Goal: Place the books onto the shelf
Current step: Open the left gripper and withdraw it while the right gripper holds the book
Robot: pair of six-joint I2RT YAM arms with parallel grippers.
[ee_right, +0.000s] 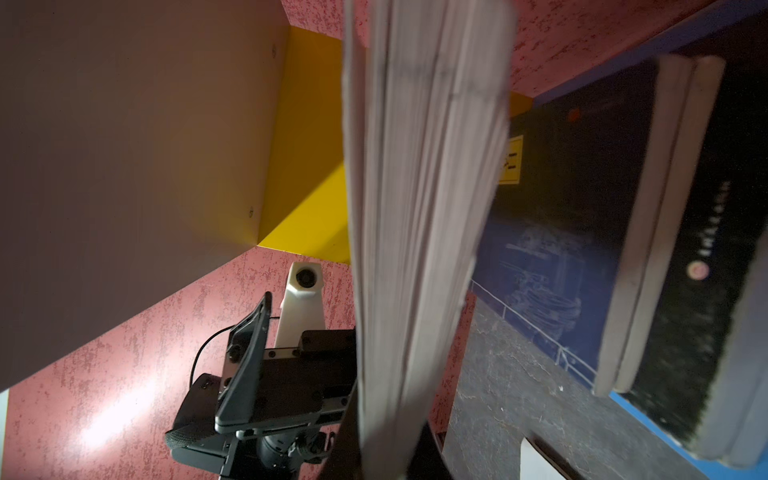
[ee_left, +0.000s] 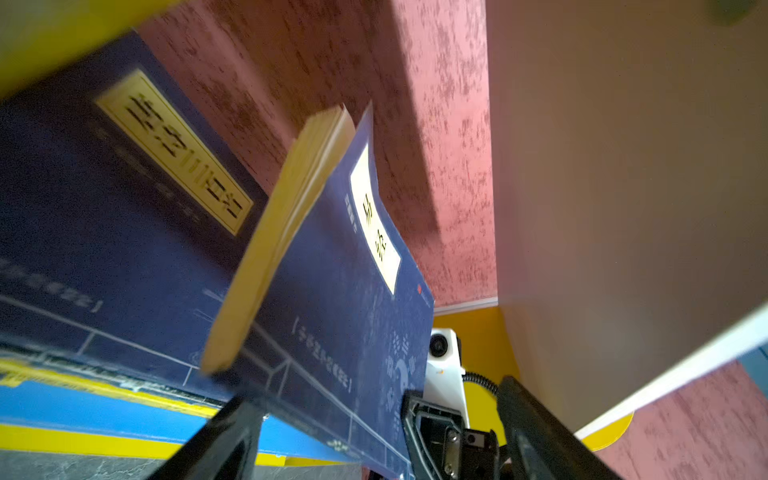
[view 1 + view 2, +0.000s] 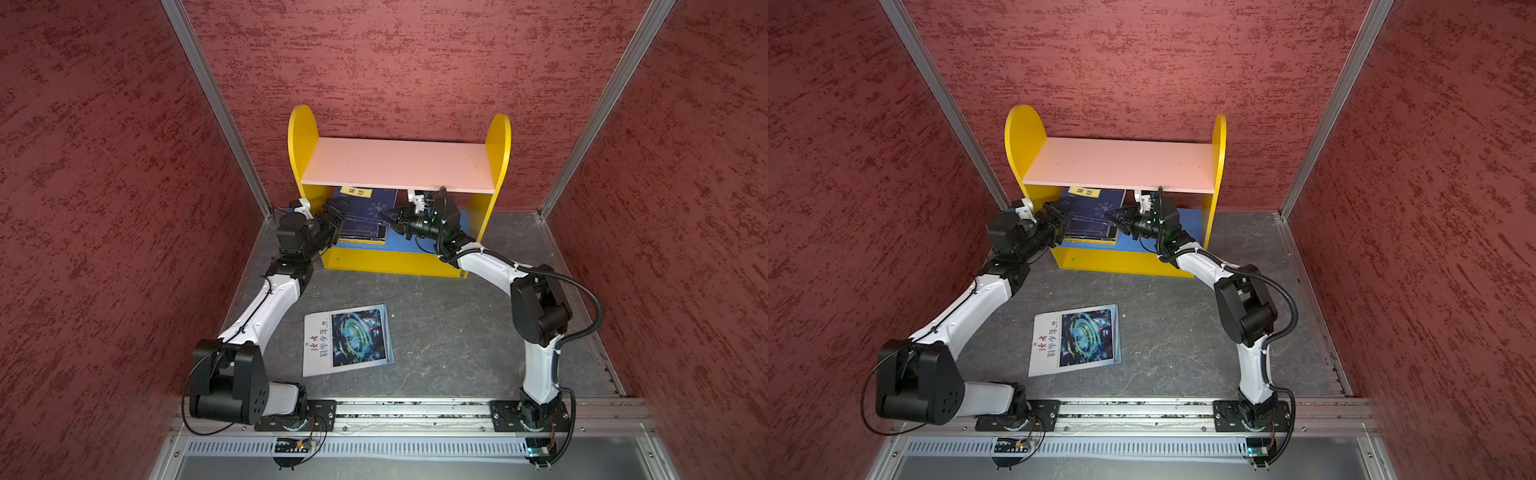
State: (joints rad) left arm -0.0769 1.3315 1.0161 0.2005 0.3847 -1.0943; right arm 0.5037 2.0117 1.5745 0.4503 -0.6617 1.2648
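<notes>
A yellow-labelled navy book is held up over a stack of books on the blue lower board of the shelf. The right gripper is pinching its edge, jaws closed; the left gripper is gaping wide, gripping nothing. A white magazine is lying before the shelf.

Shelf: painted wood, smooth, low sheen. Navy book: matt card cover, yellowed paper edges. Magazine: glossy paper. Desk: dark, matt, veined like stone. Walls: rough red plaster look. Near rail: bare brushed metal. Arm shells: glossy white plastic.
</notes>
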